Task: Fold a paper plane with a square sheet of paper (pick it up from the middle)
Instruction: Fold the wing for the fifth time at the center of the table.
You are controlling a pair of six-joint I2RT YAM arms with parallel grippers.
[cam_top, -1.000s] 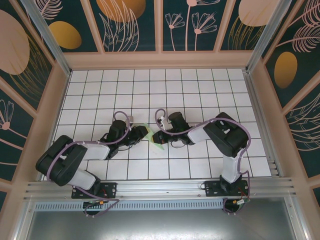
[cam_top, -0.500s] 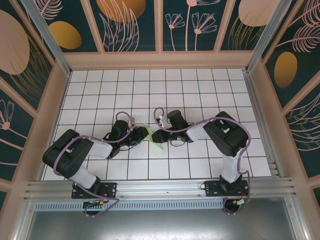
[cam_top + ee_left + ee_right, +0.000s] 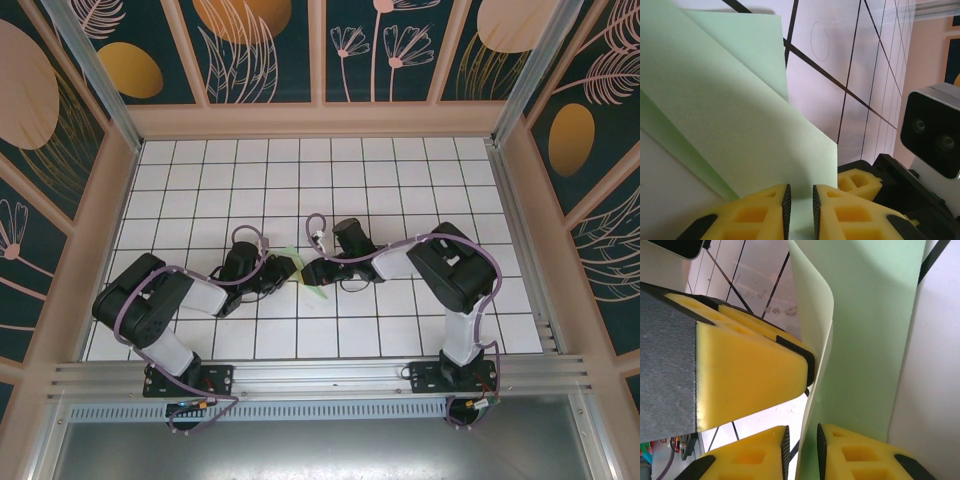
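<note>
Setting: a white-gridded tabletop (image 3: 400,170) boxed in by dark walls (image 3: 250,40) painted with leaves and orange discs; both arms reach in to meet near the middle.
Left tool: we see the left tool (image 3: 801,192) with its jaws nearly together and pale green paper running down into the slit between them. We cannot tell whether they bite or only bracket it.
Paper, place: the paper sheet (image 3: 740,125), already partly folded into overlapping layers, sits between the two tools near the tabletop's centre, part of it lifted off the surface.
Right tool: the right tool (image 3: 802,432) also shows a narrow slit, with a curled paper edge passing through it. Whether it grips, we cannot tell.
Risk, slip: if neither tool truly pinches, we judge the raised flap could spring back and undo the fold.
Risk, tear or crumple: with both tools this close on thin paper, any pull apart or twist could rip it or bend it off the crease.
Risk, skew: the curl beside the right tool suggests a press from here might set a crooked crease.
Long axis: from above it runs diagonally, far-left to near-right.
Pointing: the near-right end looks narrower; the tools hide most of the rest.
</note>
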